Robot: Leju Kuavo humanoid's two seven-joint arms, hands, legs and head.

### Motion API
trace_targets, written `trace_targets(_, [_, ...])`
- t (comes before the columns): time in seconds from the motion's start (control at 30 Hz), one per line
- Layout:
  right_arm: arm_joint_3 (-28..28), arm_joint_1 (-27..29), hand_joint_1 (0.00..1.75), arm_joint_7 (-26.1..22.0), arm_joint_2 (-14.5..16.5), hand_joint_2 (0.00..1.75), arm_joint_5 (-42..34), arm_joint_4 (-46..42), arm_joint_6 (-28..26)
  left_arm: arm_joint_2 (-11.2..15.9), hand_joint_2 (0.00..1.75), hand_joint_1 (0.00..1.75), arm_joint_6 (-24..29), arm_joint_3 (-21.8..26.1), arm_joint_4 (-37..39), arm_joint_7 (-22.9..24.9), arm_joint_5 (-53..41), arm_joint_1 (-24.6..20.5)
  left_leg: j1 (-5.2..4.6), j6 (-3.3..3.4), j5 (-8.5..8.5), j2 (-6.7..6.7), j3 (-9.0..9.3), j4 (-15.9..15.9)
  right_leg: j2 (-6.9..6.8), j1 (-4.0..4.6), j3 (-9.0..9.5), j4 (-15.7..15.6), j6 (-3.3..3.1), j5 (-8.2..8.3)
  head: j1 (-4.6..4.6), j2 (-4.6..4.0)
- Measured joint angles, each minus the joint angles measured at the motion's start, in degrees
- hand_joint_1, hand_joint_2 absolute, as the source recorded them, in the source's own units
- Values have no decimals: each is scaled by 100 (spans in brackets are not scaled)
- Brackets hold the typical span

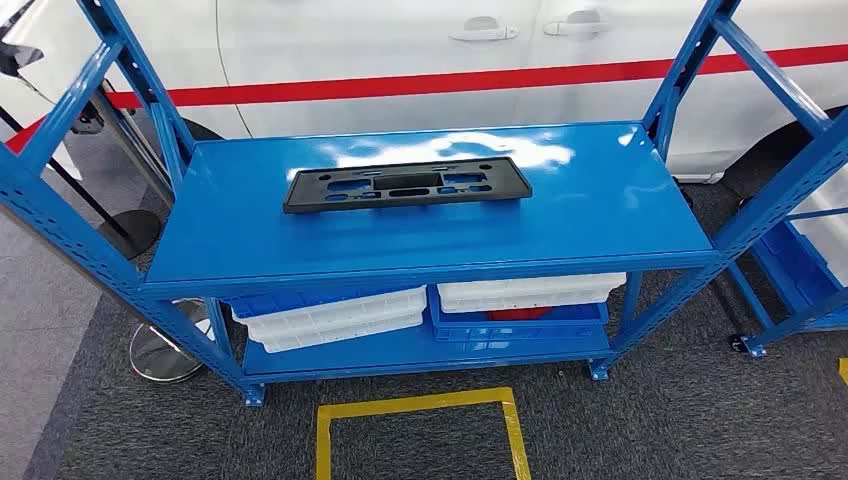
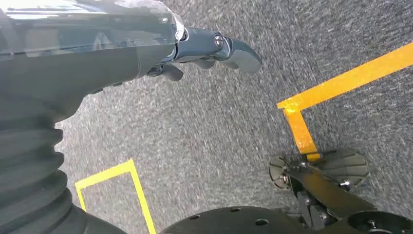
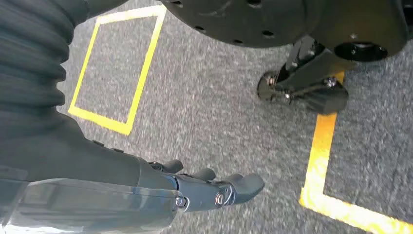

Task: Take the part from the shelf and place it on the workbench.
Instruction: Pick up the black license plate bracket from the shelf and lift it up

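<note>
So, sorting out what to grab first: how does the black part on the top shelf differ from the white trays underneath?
The black part is dark, long and flat with cut-out openings; the white trays are pale and look solid. The part lies alone on the blue top shelf, open from above; the trays sit stacked on the lower shelf, partly hidden beneath it. Both rest on the same blue rack, untouched by either hand.

blue shelf (image 1: 600, 220) | top: black part (image 1: 406, 184) lying flat

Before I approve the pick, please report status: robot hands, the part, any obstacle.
Left robot hand and right robot hand open, hanging over the floor. Black part flat on the blue shelf, untouched. Nothing on it.
</note>
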Motion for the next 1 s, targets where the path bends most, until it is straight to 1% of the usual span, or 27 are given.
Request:
trace_targets(0.03, [31,-13,0,-4,3,58,-7,9,-20,0,58,0,23,-61,11,1,44,-12,0,0,0,0,0,0,0,0,0,0,0,0,0,-1])
trace_targets(0.07, [61,-28,0,-8,8,44,-14,18,-38,0,44,0,51,-130,24,1,97,-25,0,0,0,0,0,0,0,0,0,0,0,0,0,-1])
trace_targets(0.1, [128,-57,0,-16,15,0,-26,39,-78,0,0,0,104,-266,48,2,198,-50,0,0,0,0,0,0,0,0,0,-1,0,0,0,-1])
trace_targets(0.3, [556,-224,0,-27,39,0,-100,183,-308,-2,0,0,430,-1147,204,14,812,-214,0,0,0,0,0,0,0,0,1,-3,3,2,0,-1])
trace_targets(0.4, [768,-290,0,46,39,0,-134,268,-417,-2,0,0,596,-1613,284,77,1090,-297,0,0,0,0,0,0,0,0,1,-4,5,3,0,-1])
trace_targets(0.5, [994,-349,0,205,38,0,-139,358,-544,-2,0,0,785,-2104,367,190,1390,-371,0,1,1,0,0,0,0,0,1,-5,5,3,0,0])
trace_targets(0.77, [1724,-442,0,827,-26,0,-31,612,-812,-2,0,0,1252,-3333,588,552,2018,-564,0,1,1,0,-1,0,0,0,4,-9,6,4,0,-1])
trace_targets(0.87, [1955,-522,0,835,-62,0,35,655,-976,-3,0,0,1416,-3752,651,611,2222,-632,0,2,2,0,-2,0,1,1,5,-10,11,7,0,0])
trace_targets(0.93, [2013,-635,0,643,-68,87,48,661,-1104,-10,87,0,1506,-3952,674,614,2338,-668,0,6,4,1,-2,0,1,1,5,-10,15,9,0,0])
trace_targets(1.0, [2019,-782,0,331,-65,175,12,655,-1190,-27,175,0,1574,-4095,692,597,2433,-698,0,14,9,1,-2,0,1,1,6,-11,19,12,0,0])
